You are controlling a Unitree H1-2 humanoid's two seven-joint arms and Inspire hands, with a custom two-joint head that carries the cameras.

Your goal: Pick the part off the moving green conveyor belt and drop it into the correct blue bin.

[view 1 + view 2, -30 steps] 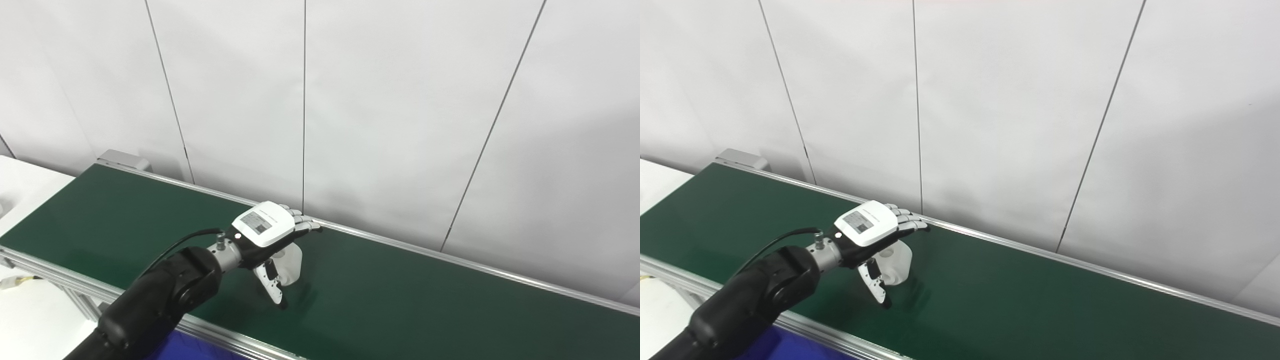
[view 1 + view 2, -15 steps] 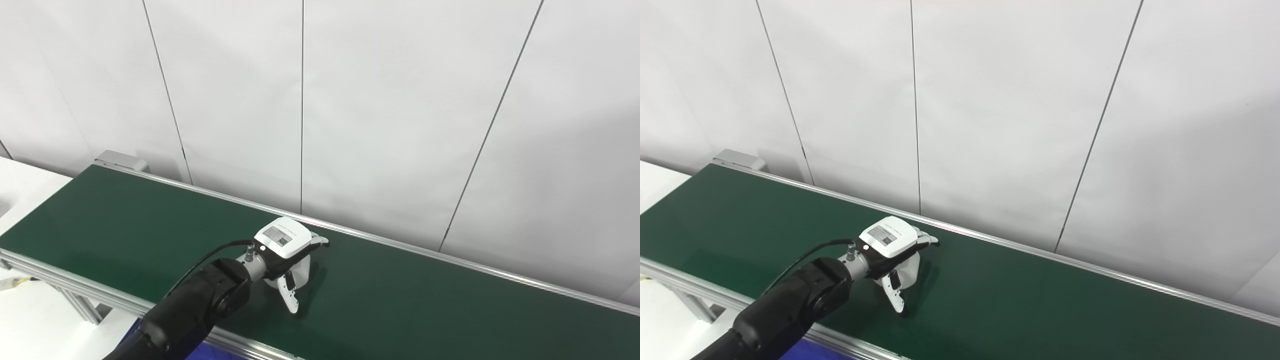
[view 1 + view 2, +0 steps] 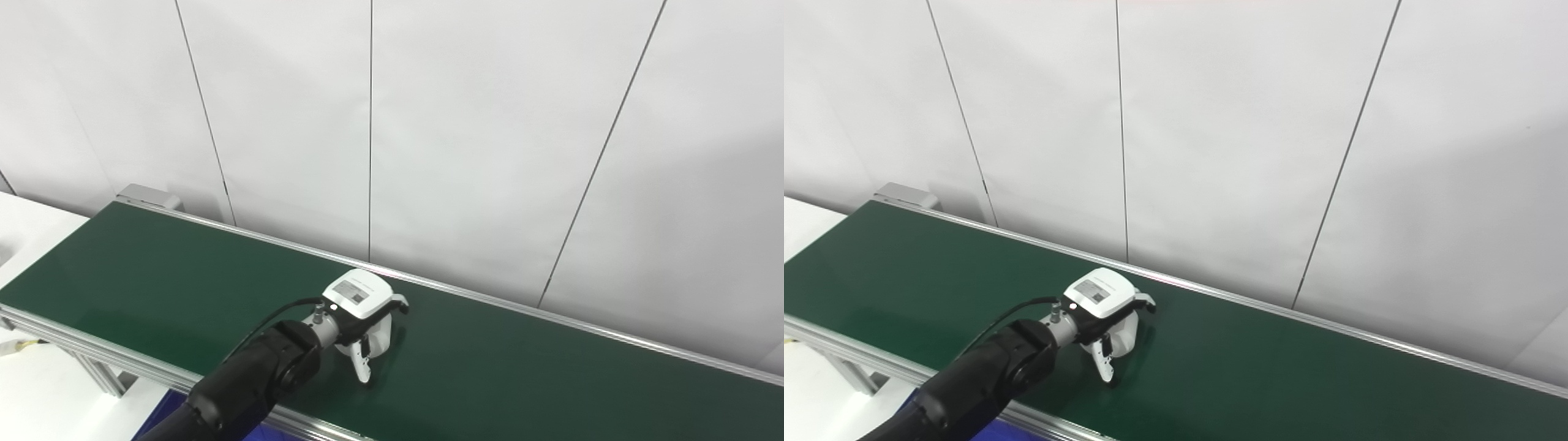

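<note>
The left hand (image 3: 360, 304) is cupped over the part (image 3: 381, 335), fingers curled round its far side and thumb reaching down the near side toward the belt; whether it is truly clamped I cannot tell. The part sits directly beneath the palm on the green conveyor belt (image 3: 520, 373): a small, pale, translucent plastic piece, roundish. It looks light, stiff and rather smooth, so I would grip it across its sides, firmly. A sliver of blue bin (image 3: 160, 416) shows behind the wrist.
</note>
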